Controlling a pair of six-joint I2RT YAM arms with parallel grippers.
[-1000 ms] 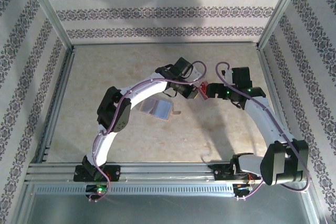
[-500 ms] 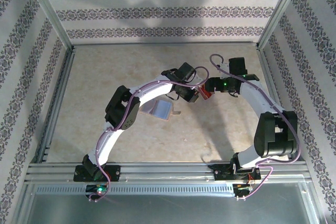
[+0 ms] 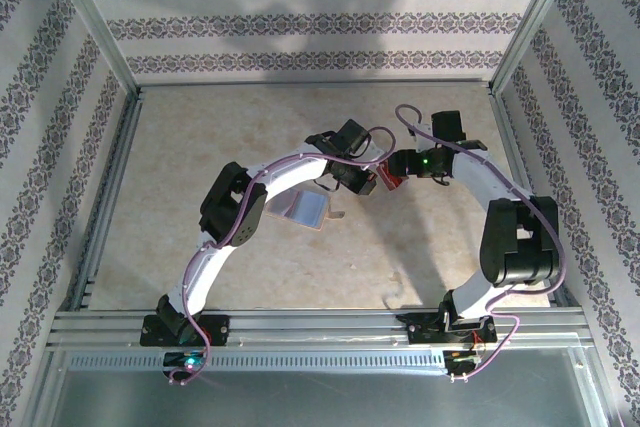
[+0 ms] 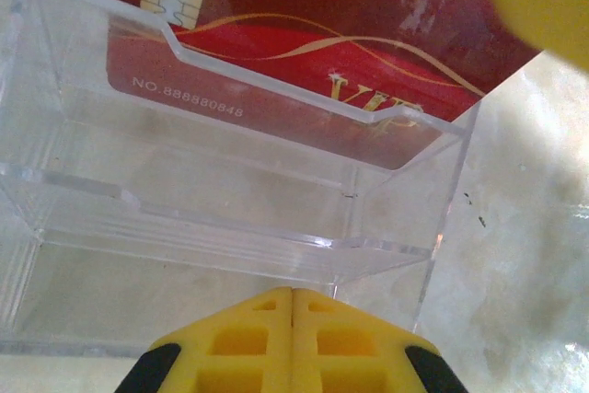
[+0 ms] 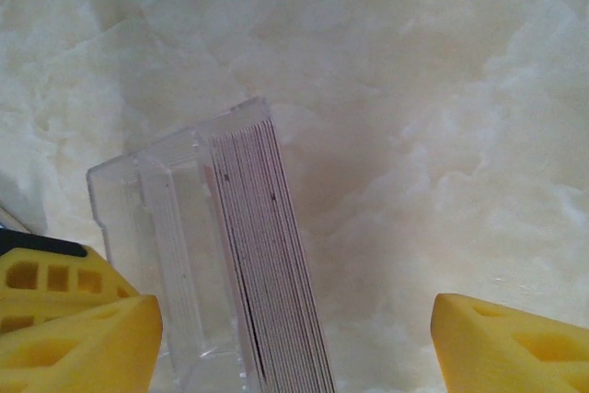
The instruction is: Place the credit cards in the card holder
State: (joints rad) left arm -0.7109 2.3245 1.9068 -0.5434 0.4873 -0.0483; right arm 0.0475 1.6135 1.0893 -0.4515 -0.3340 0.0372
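Right tool: moved in, open astride red cards in clear stand | left tool: clenched, empty, beside stand | wallet: left, unfilled; pickup likely next.

Two slim arms on show, a matched pair: the left arm and the right arm both wear glossy white shells on the long links, broken up by chunky black housings at the joints. A thin purple cable runs along each arm and loops free near the wrist. There's a green light glowing on the right arm's wrist, and another on the left arm's black base. Up close, the left end effector has bright yellow fingers moulded with rectangular pockets, black behind them; the right end effector wears the same yellow, pocketed pads.
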